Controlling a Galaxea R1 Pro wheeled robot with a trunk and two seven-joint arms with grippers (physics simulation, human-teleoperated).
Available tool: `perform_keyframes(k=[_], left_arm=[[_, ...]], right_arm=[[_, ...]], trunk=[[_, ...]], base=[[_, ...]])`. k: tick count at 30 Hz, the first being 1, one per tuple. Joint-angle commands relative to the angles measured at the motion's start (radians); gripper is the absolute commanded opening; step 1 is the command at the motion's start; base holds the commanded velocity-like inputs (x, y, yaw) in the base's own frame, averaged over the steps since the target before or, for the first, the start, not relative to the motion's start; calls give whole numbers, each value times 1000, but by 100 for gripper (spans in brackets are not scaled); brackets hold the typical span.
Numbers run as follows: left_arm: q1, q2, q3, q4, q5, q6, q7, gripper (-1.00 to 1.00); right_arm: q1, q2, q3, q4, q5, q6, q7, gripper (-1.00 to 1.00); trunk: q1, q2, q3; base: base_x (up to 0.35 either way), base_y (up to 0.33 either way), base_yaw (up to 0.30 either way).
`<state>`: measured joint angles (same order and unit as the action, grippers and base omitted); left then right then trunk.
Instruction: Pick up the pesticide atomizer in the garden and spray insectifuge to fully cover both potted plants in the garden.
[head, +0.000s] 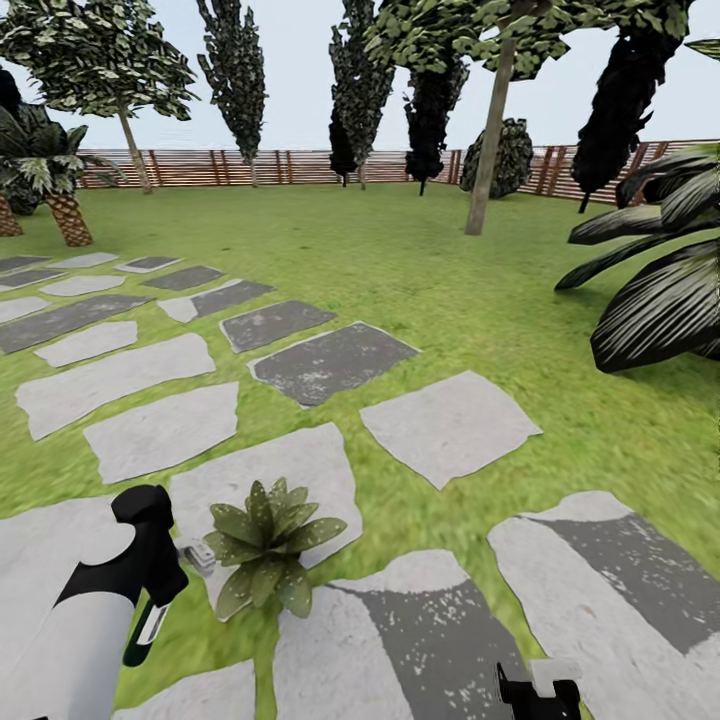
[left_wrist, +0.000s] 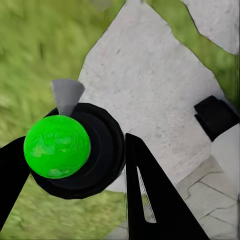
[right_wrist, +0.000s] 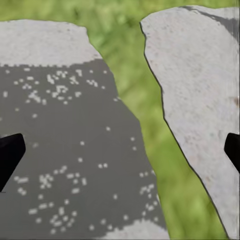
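Observation:
One potted plant (head: 265, 545), a low rosette of pointed green leaves, sits on a pale stepping stone close in front of me. My left gripper (head: 165, 585) hangs just left of it. In the left wrist view that gripper (left_wrist: 75, 167) is shut on the pesticide atomizer (left_wrist: 57, 146), a round black body with a bright green cap and a grey nozzle. The grey nozzle (head: 197, 556) points toward the plant. My right gripper (head: 540, 690) is low at the right over a dark stone, and its fingertips (right_wrist: 10, 152) stand wide apart, open and empty.
Grey stepping stones (head: 445, 425) cross the green lawn (head: 450, 270) of the garden. A large dark-leaved palm (head: 665, 270) crowds the right side. A thin tree trunk (head: 490, 140) stands mid-lawn, a palm (head: 60, 200) at far left, and a brown slatted fence (head: 250, 167) behind.

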<state>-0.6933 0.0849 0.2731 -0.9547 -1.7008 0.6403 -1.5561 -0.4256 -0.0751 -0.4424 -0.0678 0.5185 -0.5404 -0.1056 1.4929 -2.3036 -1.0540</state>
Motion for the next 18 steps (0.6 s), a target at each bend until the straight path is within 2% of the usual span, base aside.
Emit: perform_keyframes(k=[1,10,18], left_arm=[[0,0,2,0,-8,10,-8,-100],[5,1,1,1,-10,11,-8,-100],[5,3,2,1,-10,11,-5,-100]], right_arm=[[-1,0,-4,2,11,-3,-6,100],[-1,0,-4,2,11,-3,-6,100],[-1,0,-4,2,11,-3,-6,100]], trunk=[[0,0,-1],[0,0,-1],[0,0,-1]], base=[[-1,-312,0],[-87,-312,18],[-100,-312,250]])
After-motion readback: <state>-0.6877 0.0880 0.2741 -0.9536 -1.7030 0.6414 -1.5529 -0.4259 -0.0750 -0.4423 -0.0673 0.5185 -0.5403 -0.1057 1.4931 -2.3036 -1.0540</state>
